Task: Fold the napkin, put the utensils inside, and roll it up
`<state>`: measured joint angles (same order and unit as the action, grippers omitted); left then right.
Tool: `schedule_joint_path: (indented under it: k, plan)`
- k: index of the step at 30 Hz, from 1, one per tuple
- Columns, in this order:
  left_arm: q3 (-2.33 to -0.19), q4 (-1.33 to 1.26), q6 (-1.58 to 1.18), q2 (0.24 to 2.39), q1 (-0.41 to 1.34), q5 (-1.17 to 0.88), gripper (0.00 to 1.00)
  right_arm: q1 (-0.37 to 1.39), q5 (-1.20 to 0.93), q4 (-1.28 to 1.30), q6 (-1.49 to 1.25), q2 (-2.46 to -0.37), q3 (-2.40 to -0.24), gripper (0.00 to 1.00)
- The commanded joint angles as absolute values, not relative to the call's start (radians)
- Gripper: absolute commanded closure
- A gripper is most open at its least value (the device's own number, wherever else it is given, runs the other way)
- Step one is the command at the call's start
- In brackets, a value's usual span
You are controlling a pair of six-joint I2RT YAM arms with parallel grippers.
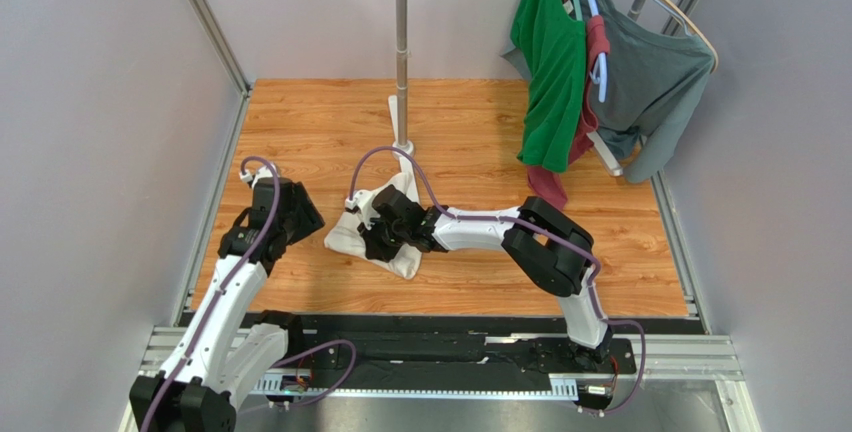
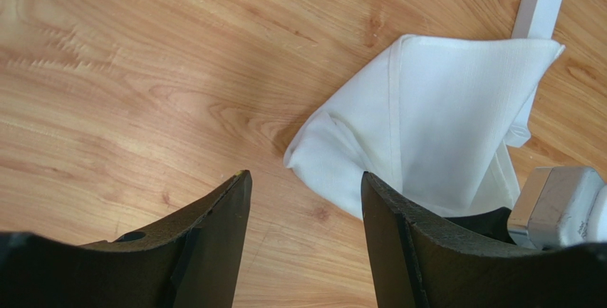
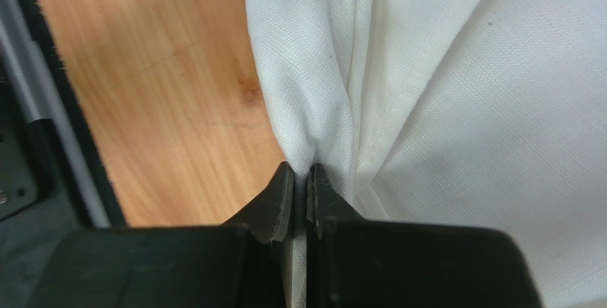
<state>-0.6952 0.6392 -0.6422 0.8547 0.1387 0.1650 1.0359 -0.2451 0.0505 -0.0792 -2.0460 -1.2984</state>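
Napkin, top view: napkin (image 1: pixel 350 239) bunched in a loosely folded heap on the table (image 1: pixel 480 132), just in front of the white pole stand (image 1: pixel 401 52)
Right gripper, top view: right gripper (image 1: pixel 378 235) down on the middle of the heap, covering part of it
Left gripper, top view: left gripper (image 1: pixel 300 217) just beside the cloth's left edge, apart from it
Left wrist view: jaws spread over bare wood, holding nothing; folded corner of napkin (image 2: pixel 442 122) near the right finger
Right wrist view: jaws pinched together on a raised ridge of napkin (image 3: pixel 463 108) at its edge
Risk: likely to drag the whole heap and spoil the fold if lifted by this one pinch; could also lose the thin fabric from the tips, or snag it on the stand's foot
Hidden: spoon not seen in any view; folds under the right arm covered; number of layers in the pinch impossible to tell
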Motion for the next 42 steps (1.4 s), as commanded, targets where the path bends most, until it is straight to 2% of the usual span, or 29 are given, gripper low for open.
schedule_joint_path:
  k: [1,7,19,42]
  plan:
    - [-0.631,0.684,-0.699,0.772,0.132,0.229,0.33,1.051,-0.460,0.224,-0.193,-2.100,-1.287,1.00]
    - [-0.581,0.695,-0.724,0.709,0.132,0.224,0.34,1.037,-0.598,0.140,-0.331,-2.123,-1.315,1.00]
    - [-0.518,0.601,-0.713,0.785,0.132,0.129,0.38,0.911,-0.771,-0.083,-0.534,-2.221,-1.282,1.00]
    - [-0.499,0.434,-0.709,1.058,0.135,0.008,0.48,0.828,-0.819,-0.183,-0.612,-2.304,-1.281,1.00]
